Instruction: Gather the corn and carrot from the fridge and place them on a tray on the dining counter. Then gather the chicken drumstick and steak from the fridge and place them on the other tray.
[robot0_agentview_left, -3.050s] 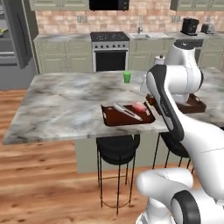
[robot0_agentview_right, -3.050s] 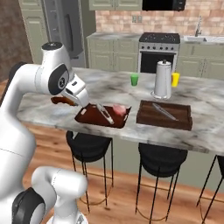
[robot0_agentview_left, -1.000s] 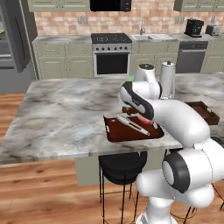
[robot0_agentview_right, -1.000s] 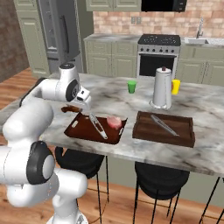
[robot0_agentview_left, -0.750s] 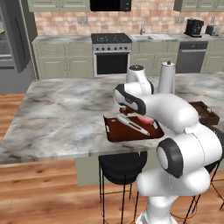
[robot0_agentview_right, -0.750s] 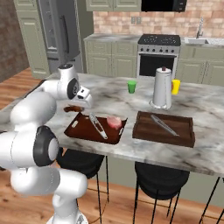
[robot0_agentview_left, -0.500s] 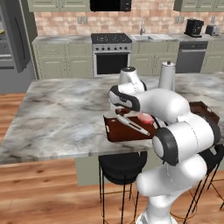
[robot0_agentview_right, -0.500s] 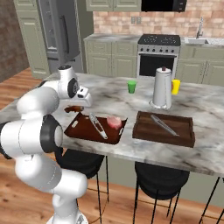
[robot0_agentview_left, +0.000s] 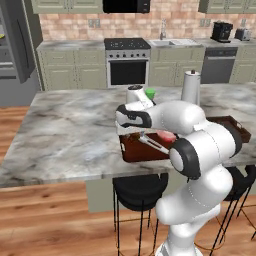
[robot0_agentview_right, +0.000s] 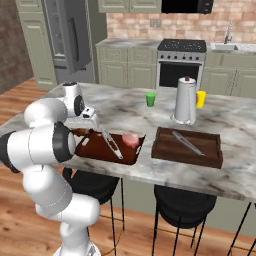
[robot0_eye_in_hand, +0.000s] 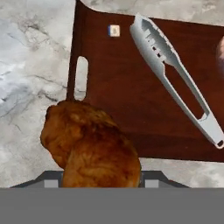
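Chicken drumstick (robot0_eye_in_hand: 92, 146) sits right in your gripper's (robot0_eye_in_hand: 101, 180) jaws, clamped at a partly closed width, so you're carrying it. In the hand view it hangs over the tray's (robot0_eye_in_hand: 127, 109) handle end, half over the marble counter (robot0_eye_in_hand: 26, 87), so the tray floor lies further along from the jaws, toward the tongs (robot0_eye_in_hand: 175, 78). My guess is you need to push it inward past the rim before letting go, and keep off the tongs.

The right base view adds what the hand view crops: the pink steak (robot0_agentview_right: 131, 139) already on that tray and the second tray (robot0_agentview_right: 187, 146) just beside it, near the kettle (robot0_agentview_right: 184, 101).
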